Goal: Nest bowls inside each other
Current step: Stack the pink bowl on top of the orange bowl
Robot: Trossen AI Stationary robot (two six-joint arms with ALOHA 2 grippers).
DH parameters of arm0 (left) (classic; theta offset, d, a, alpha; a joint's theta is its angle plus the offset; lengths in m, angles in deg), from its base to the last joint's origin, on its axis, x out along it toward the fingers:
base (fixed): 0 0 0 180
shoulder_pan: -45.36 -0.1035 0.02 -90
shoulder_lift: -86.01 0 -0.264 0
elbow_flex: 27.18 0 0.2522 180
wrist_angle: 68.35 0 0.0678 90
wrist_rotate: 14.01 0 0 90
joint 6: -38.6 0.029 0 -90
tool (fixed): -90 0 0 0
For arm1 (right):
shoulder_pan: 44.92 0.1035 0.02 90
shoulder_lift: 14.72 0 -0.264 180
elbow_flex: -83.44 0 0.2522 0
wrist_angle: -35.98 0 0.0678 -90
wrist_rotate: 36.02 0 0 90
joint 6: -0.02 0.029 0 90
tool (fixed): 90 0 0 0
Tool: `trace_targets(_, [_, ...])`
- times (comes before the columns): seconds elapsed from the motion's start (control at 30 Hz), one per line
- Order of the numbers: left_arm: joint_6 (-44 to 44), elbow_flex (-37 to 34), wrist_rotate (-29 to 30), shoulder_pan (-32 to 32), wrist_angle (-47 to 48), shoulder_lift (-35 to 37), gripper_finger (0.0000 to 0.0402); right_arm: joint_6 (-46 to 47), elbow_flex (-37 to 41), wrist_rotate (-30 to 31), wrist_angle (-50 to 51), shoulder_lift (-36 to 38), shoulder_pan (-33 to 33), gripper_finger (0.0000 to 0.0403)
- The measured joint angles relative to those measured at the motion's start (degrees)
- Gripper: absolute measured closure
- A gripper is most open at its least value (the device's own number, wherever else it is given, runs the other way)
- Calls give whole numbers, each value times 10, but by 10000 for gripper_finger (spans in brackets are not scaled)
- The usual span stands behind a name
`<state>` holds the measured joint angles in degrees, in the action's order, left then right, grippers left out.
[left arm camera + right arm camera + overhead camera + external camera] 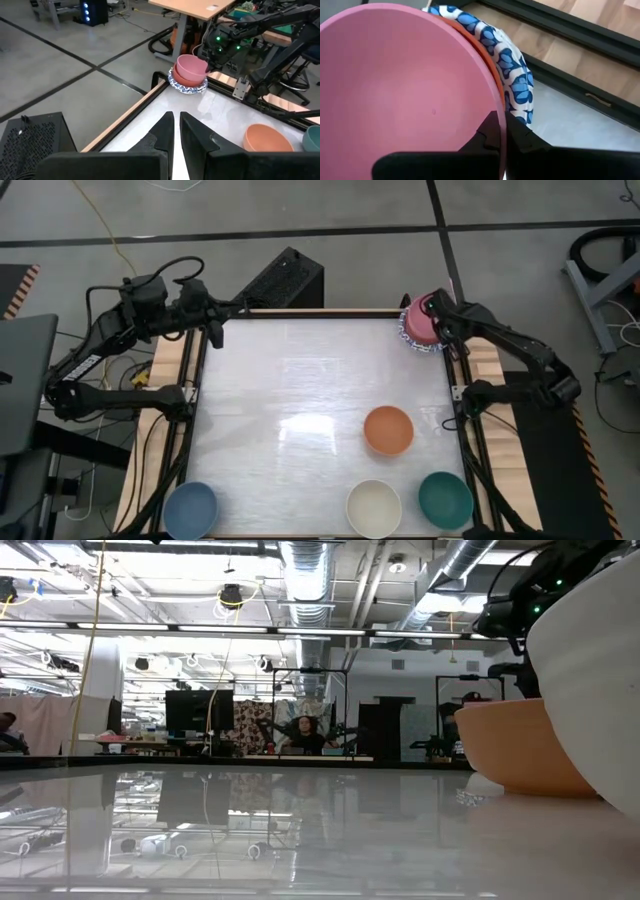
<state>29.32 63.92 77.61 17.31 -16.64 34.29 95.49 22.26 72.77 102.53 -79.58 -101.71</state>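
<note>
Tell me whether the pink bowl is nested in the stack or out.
Nested: the pink bowl sits in a red bowl atop blue-patterned bowls; the right pincer is shut on its rim.

A plain pink round bowl sits in a red-orange bowl, inside a white bowl with a blue leaf-patterned rim. Elsewhere: plain orange bowl, cream bowl, teal bowl, light blue bowl. The glossy tabletop is white.
</note>
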Motion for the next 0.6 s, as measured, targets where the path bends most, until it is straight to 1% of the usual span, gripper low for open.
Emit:
trace_targets(0.23, [0,0,7,0,0,0,384,-1,0,-8,-2,-8,0,389])
trace_targets(0.6, [0,0,7,0,0,0,384,0,0,-7,0,-8,-4,368])
